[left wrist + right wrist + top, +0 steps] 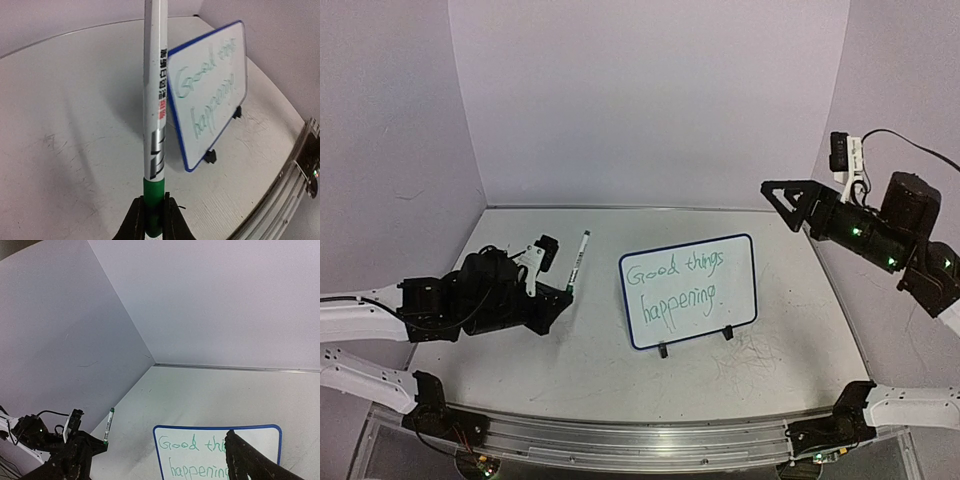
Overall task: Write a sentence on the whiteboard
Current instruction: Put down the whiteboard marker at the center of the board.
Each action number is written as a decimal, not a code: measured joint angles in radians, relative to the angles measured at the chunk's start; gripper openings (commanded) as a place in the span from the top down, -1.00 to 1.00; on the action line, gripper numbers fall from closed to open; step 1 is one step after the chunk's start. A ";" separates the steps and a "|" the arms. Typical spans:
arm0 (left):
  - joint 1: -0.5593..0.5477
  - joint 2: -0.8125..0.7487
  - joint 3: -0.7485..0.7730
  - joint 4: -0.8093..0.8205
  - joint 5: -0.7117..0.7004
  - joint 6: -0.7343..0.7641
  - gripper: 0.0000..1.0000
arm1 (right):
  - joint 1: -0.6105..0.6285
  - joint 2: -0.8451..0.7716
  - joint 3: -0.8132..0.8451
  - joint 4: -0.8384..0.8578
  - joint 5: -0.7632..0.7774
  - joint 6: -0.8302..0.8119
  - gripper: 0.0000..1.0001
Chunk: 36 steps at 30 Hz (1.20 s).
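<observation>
The whiteboard (740, 262), white with a thin blue frame, stands tilted on two black clip feet mid-table. On it the sentence (675, 287) reads "Good things happening." in green, over two lines. To its left my left gripper (566, 290) is shut on the green end of a white marker (579, 260), whose barrel points up. In the left wrist view the marker (154, 100) rises from the shut left gripper (154, 220), with the whiteboard (235, 55) to its right. My right gripper (778, 204) hangs open and empty above the table's back right. Both of its fingers (245, 460) show in its wrist view, one in front of the whiteboard (200, 460).
A metal rail (640, 440) runs along the near edge between the arm bases. Faint grey scribbles (750, 355) mark the tabletop in front of the board. Purple-white walls enclose the table on the left, back and right.
</observation>
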 measured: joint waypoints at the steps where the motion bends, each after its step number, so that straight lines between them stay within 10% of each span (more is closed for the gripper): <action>1: 0.035 0.004 -0.019 0.003 -0.002 -0.062 1.00 | 0.000 -0.002 0.000 -0.007 0.011 -0.007 -0.87; 12: 0.162 0.309 -0.156 0.040 0.000 -0.447 0.99 | 0.000 -0.041 0.000 -0.065 0.092 -0.058 -0.88; 25: 0.164 0.503 -0.066 0.038 -0.013 -0.489 0.21 | 0.000 -0.116 -0.021 -0.079 0.144 -0.066 -0.90; 36: 0.344 0.264 0.109 -0.098 -0.061 -0.299 -0.58 | -0.007 -0.020 0.014 -0.135 0.395 -0.116 -0.96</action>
